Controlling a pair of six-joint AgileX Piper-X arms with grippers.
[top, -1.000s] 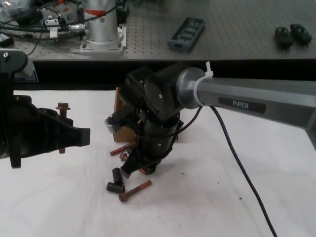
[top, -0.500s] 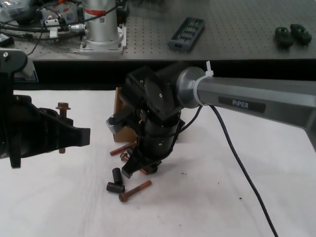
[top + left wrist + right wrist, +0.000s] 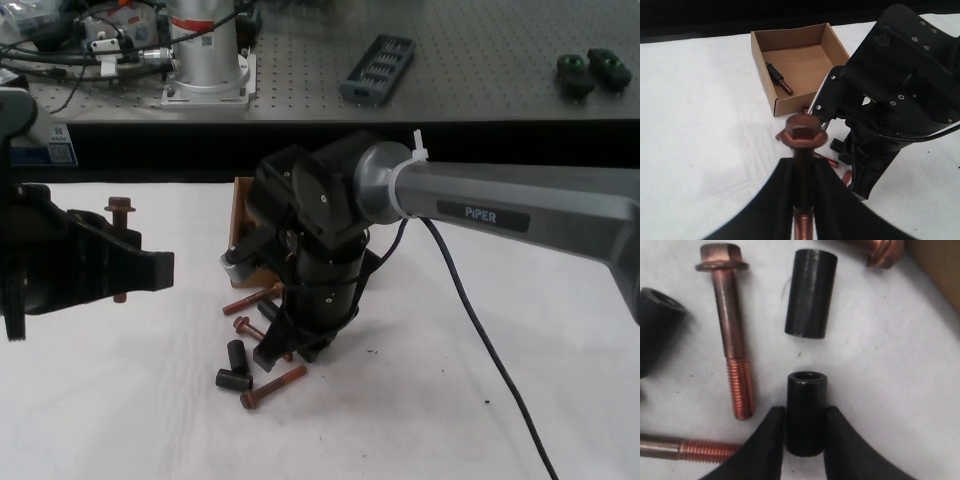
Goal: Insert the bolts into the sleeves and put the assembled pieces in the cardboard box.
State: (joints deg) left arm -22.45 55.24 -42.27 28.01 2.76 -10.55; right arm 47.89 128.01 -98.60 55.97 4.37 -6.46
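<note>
Between the right jaws, low on the tabletop (image 3: 900, 365): one black sleeve (image 3: 806, 412), pinched at its sides, likely for lifting; spare bolt (image 3: 732, 340) just beside. Left jaws, raised apart: clamped on a copper bolt (image 3: 803, 145), head up, seemingly ready for insertion. Beyond: cardboard box (image 3: 790, 104), one assembled piece (image 3: 779, 78) inside.

Left gripper (image 3: 152, 270), well left of the box (image 3: 242, 210), pinches a bolt (image 3: 120, 208) upright. Right gripper (image 3: 280, 352) is down on the box's near side, among loose bolts (image 3: 272, 387) and, I think, sleeves (image 3: 235, 380).
</note>
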